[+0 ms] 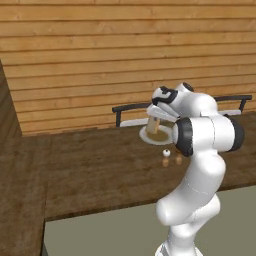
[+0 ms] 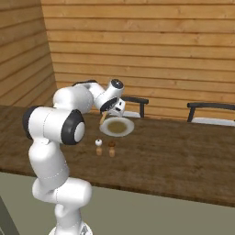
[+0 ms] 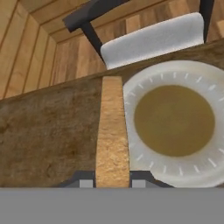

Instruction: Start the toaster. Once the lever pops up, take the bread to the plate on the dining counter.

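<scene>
Tan bread [image 3: 112,131] sits pinched edge-on in the gripper [image 3: 112,183], hanging just past the plate's [image 3: 144,94] nine o'clock rim; I'd shift toward three o'clock, then release low.

2 small shakers [image 2: 105,148] stand side by side in the middle of the frame. 2 dark chairs [image 2: 137,106] with white seats sit by the wood plank wall [image 2: 137,46] behind.

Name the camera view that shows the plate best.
The hand view: the plate lies close, rim and brown centre plain, beside the held bread. The right base view shows it small; in the left base view the arm covers part of it.
</scene>
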### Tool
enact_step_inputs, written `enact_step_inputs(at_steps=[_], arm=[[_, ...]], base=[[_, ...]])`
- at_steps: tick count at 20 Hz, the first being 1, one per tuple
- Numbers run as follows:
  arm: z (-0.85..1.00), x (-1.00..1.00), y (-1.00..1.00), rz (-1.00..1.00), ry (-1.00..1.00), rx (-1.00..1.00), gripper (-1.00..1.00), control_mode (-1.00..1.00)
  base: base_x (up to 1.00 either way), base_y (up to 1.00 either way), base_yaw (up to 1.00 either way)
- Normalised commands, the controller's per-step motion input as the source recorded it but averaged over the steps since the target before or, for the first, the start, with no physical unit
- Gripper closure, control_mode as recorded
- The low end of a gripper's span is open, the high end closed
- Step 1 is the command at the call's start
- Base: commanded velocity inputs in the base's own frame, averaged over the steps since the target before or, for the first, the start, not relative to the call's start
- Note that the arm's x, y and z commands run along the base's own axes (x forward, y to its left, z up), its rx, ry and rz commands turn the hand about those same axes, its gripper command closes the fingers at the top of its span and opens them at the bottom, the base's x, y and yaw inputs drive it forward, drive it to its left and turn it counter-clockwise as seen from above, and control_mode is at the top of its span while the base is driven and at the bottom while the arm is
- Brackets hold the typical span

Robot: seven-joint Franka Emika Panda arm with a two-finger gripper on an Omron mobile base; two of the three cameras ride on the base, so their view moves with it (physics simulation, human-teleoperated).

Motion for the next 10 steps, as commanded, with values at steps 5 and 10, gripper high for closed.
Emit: enact_step_inputs(at_steps=[5, 10], arm=[[-0.15, 0.03, -0.14, 0.0, 0.0, 0.01, 1.0, -1.0], [-0.32, 0.05, -0.04, 0.0, 0.0, 0.0, 1.0, -1.0]], base=[[0.0, 0.0, 0.0], [0.0, 0.0, 0.0]])
